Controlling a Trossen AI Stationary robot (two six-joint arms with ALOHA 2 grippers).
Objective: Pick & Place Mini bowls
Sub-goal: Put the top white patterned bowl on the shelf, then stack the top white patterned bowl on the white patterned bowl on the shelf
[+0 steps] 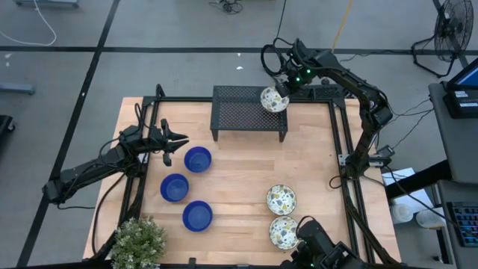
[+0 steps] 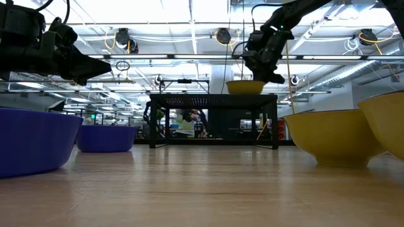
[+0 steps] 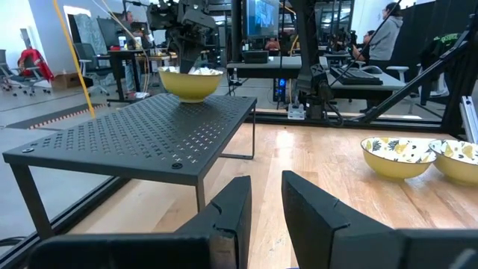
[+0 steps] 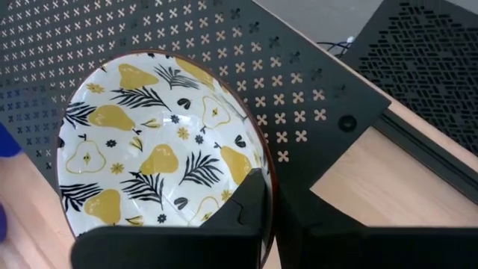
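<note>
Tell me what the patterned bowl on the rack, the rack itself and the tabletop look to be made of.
Patterned bowl: probably glazed ceramic, possibly melamine; smooth glossy white inside with printed yellow pears, yellow outside.
Rack: black-coated sheet metal, matte; regular punched perforations and thin bent legs.
Tabletop: light wood, low-sheen; visible grain and plank lines.
The right gripper is shut on the bowl's rim.
</note>
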